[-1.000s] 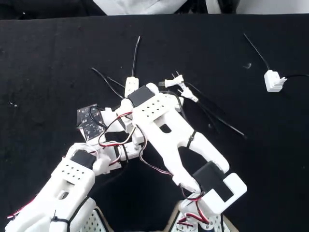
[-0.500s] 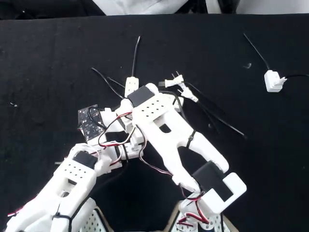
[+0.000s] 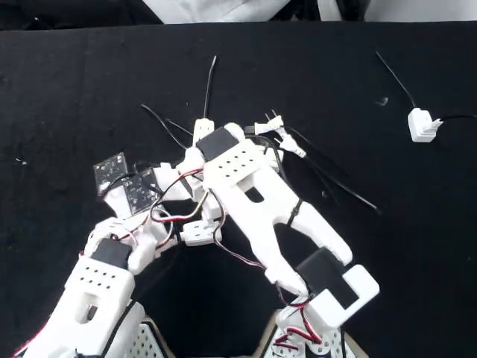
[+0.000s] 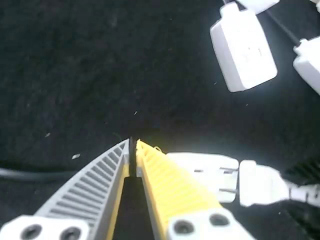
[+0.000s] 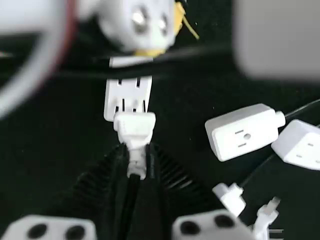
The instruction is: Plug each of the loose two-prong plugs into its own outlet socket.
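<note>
Right wrist view: your right claw (image 5: 135, 151) clamps plug (image 5: 135, 126), prongs partly in socket (image 5: 127, 94); left claw (image 4: 131, 148) pinched closed.

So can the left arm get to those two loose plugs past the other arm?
Probably not as things stand: the right arm lies between the left gripper and the loose plugs, so it would have to go around.

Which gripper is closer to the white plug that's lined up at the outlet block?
Right. The right gripper is shut on the plug, whose prongs meet the outlet block. The left gripper sits at that block's far end, away from the plug.
</note>
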Controlling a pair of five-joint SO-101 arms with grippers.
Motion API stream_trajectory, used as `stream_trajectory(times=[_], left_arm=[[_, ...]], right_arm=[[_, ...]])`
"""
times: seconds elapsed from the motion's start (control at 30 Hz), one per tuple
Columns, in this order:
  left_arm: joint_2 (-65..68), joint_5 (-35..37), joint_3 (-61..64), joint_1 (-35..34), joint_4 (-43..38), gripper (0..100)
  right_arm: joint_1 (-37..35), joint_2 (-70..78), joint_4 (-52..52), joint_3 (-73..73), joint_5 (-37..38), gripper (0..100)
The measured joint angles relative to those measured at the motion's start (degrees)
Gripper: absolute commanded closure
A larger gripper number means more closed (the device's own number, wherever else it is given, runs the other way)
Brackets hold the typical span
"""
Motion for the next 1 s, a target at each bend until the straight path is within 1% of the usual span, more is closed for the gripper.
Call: stream_trajectory(times=[0.07, 0.43, 0.6, 0.77, 1.0], left_arm=[[-1.05, 0.00, 0.18, -0.26, 1.41, 97], [-0.53, -0.18, 2.73, -0.70, 1.41, 97], [9.67, 0.00, 1.67, -0.62, -1.23, 97], [19.78, -0.18, -3.60, -0.53, -1.85, 97], [23.74, 0.00, -5.45, -0.53, -3.08, 97]], right_arm=[[-0.26, 0.00, 0.00, 0.00, 0.00, 98.8], [-0.26, 0.00, 0.00, 0.09, 0.09, 98.8], [-0.18, 0.00, 0.00, 0.09, 0.09, 98.8], [-0.18, 0.00, 0.00, 0.09, 0.09, 98.8], [-0.18, 0.00, 0.00, 0.09, 0.09, 98.8]])
